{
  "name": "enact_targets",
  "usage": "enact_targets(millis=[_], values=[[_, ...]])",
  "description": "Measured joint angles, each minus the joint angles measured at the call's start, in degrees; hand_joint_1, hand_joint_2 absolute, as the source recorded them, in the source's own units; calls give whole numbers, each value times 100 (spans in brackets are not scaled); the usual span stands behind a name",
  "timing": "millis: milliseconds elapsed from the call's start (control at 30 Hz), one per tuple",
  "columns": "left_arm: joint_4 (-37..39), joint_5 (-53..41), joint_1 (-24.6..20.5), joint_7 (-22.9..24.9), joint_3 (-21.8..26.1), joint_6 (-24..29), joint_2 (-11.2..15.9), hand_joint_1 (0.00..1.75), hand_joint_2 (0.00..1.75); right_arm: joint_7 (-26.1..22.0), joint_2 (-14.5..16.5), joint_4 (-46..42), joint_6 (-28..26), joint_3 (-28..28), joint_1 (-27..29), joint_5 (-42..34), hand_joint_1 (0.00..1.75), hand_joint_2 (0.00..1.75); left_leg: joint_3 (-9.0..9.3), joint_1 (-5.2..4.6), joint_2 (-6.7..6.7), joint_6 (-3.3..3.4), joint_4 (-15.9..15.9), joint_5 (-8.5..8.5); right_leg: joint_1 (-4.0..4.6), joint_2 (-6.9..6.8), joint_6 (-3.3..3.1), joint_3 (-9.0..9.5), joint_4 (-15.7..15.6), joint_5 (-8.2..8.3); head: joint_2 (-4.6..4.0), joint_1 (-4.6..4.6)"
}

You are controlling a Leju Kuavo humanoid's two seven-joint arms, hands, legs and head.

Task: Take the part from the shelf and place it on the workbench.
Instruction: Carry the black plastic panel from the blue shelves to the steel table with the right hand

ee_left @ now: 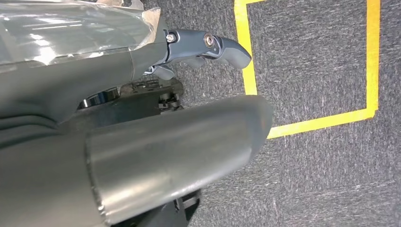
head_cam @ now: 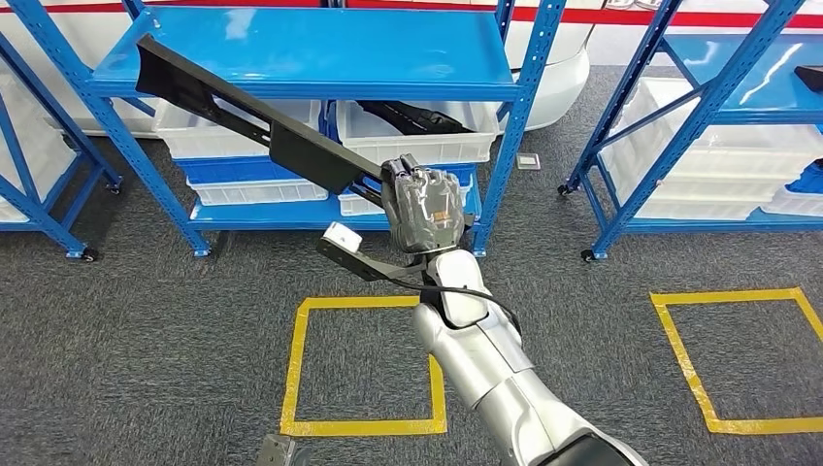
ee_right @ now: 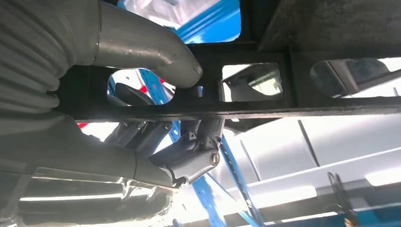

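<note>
The part (head_cam: 243, 116) is a long black strip with cut-outs. Its far end lies over the left of the blue shelf's top deck (head_cam: 388, 49), and it slopes down toward me. My right hand (head_cam: 422, 209) grips its near end in front of the shelf; a short black piece with a pale tip (head_cam: 340, 238) sticks out below the hand. In the right wrist view the thumb (ee_right: 156, 52) presses over the part (ee_right: 293, 104) while the fingers (ee_right: 189, 156) wrap under it. My left hand (ee_left: 156, 109) hangs over the carpet, holding nothing, with its fingers apart.
White bins (head_cam: 427, 141) sit on the lower shelf, one holding another black part (head_cam: 417, 116). More blue racks stand at the right (head_cam: 699, 97) and left (head_cam: 39, 194). Yellow tape squares (head_cam: 364, 364) (head_cam: 747, 359) mark the grey carpet in front of the shelves.
</note>
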Motion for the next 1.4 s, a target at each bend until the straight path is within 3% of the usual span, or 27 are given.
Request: enact_targets(millis=[67, 100, 133, 167, 233, 300, 400, 467, 567, 633, 667, 700, 767, 833, 933, 1000, 1067, 1100, 1133, 1167, 1200, 1267, 1333, 1400], values=[[-1, -4, 7, -1, 4, -12, 0, 0, 0, -63, -13, 1, 0, -23, 14, -99, 175, 175, -62, -4, 41, 34, 1, 44, -31, 6, 1, -330, 786, -348, 0, 25], [-1, -7, 11, -3, 6, -20, 0, 0, 0, -102, -21, 1, 1, -36, 30, -164, 175, 175, -91, -6, 64, 36, 2, 64, -47, 6, 19, -442, 1073, -451, 0, 27], [0, -8, 14, -5, 9, -28, 0, 0, 0, -139, -27, 2, 1, -46, 47, -224, 175, 175, -115, -5, 96, 29, 3, 81, -64, 4, 54, -444, 1144, -466, 0, 29], [0, -7, 17, -10, 12, -33, 0, 0, 0, -174, -30, 2, 1, -55, 59, -272, 175, 175, -129, -4, 133, 18, 4, 95, -80, -5, 99, -325, 972, -397, 0, 32], [-1, -4, 22, -26, 18, -36, 0, 0, 0, -228, -26, 1, 1, -62, 56, -335, 175, 175, -137, -8, 220, -17, 5, 115, -99, -126, 171, 160, 129, -138, 0, 37], [-4, 8, 28, -45, 26, -36, 1, 0, 0, -266, -4, 0, -2, -66, 37, -371, 175, 175, -145, -29, 305, -77, 6, 136, -76, -231, 149, 490, -471, 31, 0, 32], [-25, 54, 42, -86, 49, -34, 3, 0, 0, -310, 11, 2, -8, -71, 32, -420, 175, 175, -157, -16, 402, -195, -4, 172, -51, -126, 23, 469, -554, 113, 0, 23], [-44, 74, 55, -108, 67, -31, 5, 0, 0, -323, 23, 4, -9, -78, 19, -445, 175, 175, -219, 12, 287, -258, 146, 30, -74, -39, -66, 447, -581, 173, 0, 3], [-50, 103, 87, -125, 91, -4, 13, 0, 0, -333, 60, 16, -10, -82, 7, -489, 175, 175, -617, 17, 21, -292, 1117, -541, -56, 89, -158, 413, -589, 234, 0, -59], [-50, 110, 106, -132, 102, 20, 24, 0, 0, -338, 61, 39, -11, -82, 14, -511, 175, 175, -808, 12, -17, -280, 1577, -683, -16, 200, -180, 387, -583, 253, 0, -70], [-51, 112, 111, -134, 104, 26, 28, 0, 0, -340, 60, 50, -12, -82, 18, -517, 175, 175, -754, 9, -30, -258, 1503, -591, 2, 264, -182, 380, -576, 259, 0, -69], [-52, 113, 115, -137, 107, 27, 31, 0, 0, -343, 61, 57, -13, -82, 17, -520, 175, 175, -594, 4, -65, -225, 1214, -415, 14, 332, -181, 378, -565, 263, 0, -71], [-60, 113, 120, -139, 110, 30, 36, 0, 0, -345, 75, 62, -14, -82, -1, -524, 175, 175, -196, -2, -281, -138, 476, -108, 31, 458, -168, 360, -535, 268, 0, -65], [-83, 114, 134, -144, 115, 48, 40, 0, 0, -346, 98, 67, -15, -81, -34, -544, 175, 175, -19, -14, -431, -91, 106, -41, 24, 565, -130, 298, -508, 288, 0, -55], [-142, 121, 161, -152, 126, 96, 42, 0, 0, -349, 102, 89, -20, -82, -63, -609, 175, 175, -7, -27, -283, -55, 12, -13, -3, 696, -39, 201, -503, 332, 0, -62], [-186, 119, 167, -156, 131, 119, 32, 0, 0, -356, 93, 111, -23, -80, -90, -635, 175, 175, 14, 8, -136, -17, -58, 33, 13, 521, -8, 38, -250, 201, 0, -30], [-217, 117, 190, -158, 138, 135, 28, 0, 0, -369, 86, 139, -26, -74, -115, -657, 175, 175, 18, 17, 17, -3, -77, 47, -12, 233, 6, -301, 427, -85, 0, 17], [-228, 116, 204, -158, 145, 139, 31, 0, 0, -375, 81, 155, -27, -72, -118, -668, 175, 175, 14, 17, 95, 0, -76, 47, -40, 154, 24, -473, 786, -201, 0, 32], [-236, 114, 214, -157, 151, 139, 34, 0, 0, -378, 71, 172, -27, -71, -115, -679, 175, 175, 12, 18, 170, -2, -76, 46, -69, 109, 57, -573, 1002, -249, 0, 34], [-246, 110, 220, -153, 155, 139, 37, 0, 0, -380, 58, 187, -27, -71, -112, -687, 175, 175, 12, 22, 242, -6, -74, 44, -96, 75, 104, -571, 1011, -218, 0, 37], [-259, 101, 223, -144, 157, 139, 37, 0, 0, -377, 46, 198, -28, -71, -110, -689, 175, 175, 15, 28, 309, -12, -74, 41, -120, 35, 160, -453, 794, -113, 0, 39], [-302, 49, 232, -99, 161, 140, 38, 0, 0, -352, 30, 207, -29, -70, -120, -670, 175, 175, 26, 22, 428, -53, -66, 25, -134, -177, 240, -26, 2, 148, 0, 46], [-358, -43, 252, -18, 178, 141, 41, 0, 0, -303, 14, 193, -30, -69, -129, -600, 175, 175, 34, -7, 532, -129, -59, 15, -106, -328, 204, 230, -484, 281, 0, 34], [-419, -126, 293, 80, 225, 142, 43, 0, 0, -251, -43, 156, -28, -75, -104, -503, 175, 175, 49, -10, 637, -199, -69, 24, -79, -248, 120, 225, -532, 311, 0, 16]])
